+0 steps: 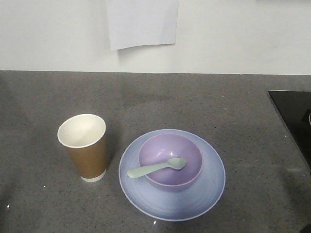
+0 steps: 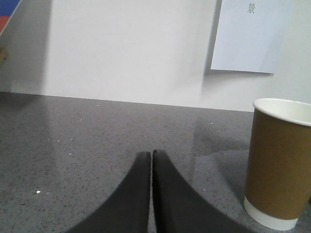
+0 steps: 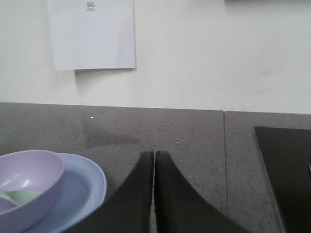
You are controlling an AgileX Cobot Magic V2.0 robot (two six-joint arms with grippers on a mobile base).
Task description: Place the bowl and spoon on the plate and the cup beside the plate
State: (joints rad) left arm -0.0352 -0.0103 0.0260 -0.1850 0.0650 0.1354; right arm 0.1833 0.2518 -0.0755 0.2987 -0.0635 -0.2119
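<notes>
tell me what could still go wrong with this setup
1. The spoon leans in the bowl with its handle over the rim above the plate; a bump could tip it out.
2. The cup stands tall and empty close to the left gripper, which is shut and held above the counter; a sideways move might topple it.
3. The right gripper is near the plate edge and could nudge it.

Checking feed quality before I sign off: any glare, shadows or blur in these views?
Front view: soft, even light; the cup casts a faint shadow rightward toward the plate; the spoon edges are slightly soft. Left wrist view: the shut pincer is dark and featureless; the counter has a pale sheen. Right wrist view: bowl nearby, slightly blurred.
</notes>
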